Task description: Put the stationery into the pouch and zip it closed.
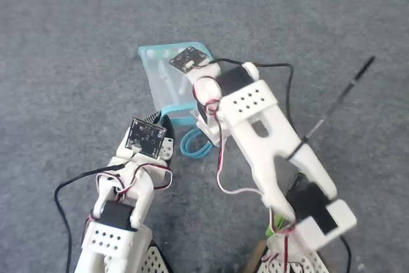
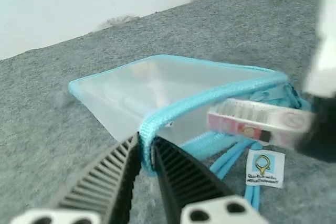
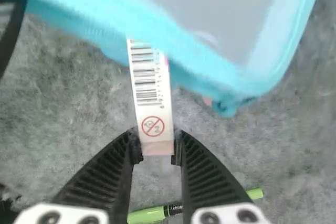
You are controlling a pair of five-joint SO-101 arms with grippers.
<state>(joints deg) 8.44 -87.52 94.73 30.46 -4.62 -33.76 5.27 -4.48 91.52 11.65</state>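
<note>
Pincers number two, both at work on one clear, blue-trimmed pouch (image 1: 161,73) lying toward 11 o'clock on the grey worktop (image 1: 64,62). The left pincer (image 2: 146,148) is clamped tight on the pouch's blue rim. The right pincer (image 3: 156,148) is closed onto one white barcoded item (image 3: 149,82), whose far end is at the pouch mouth. One blue cord loop (image 1: 193,146) with one paper tag (image 2: 262,167) trails from the pouch at 6 o'clock. One green pen (image 3: 152,214) lies on the worktop behind the right pincer.
</note>
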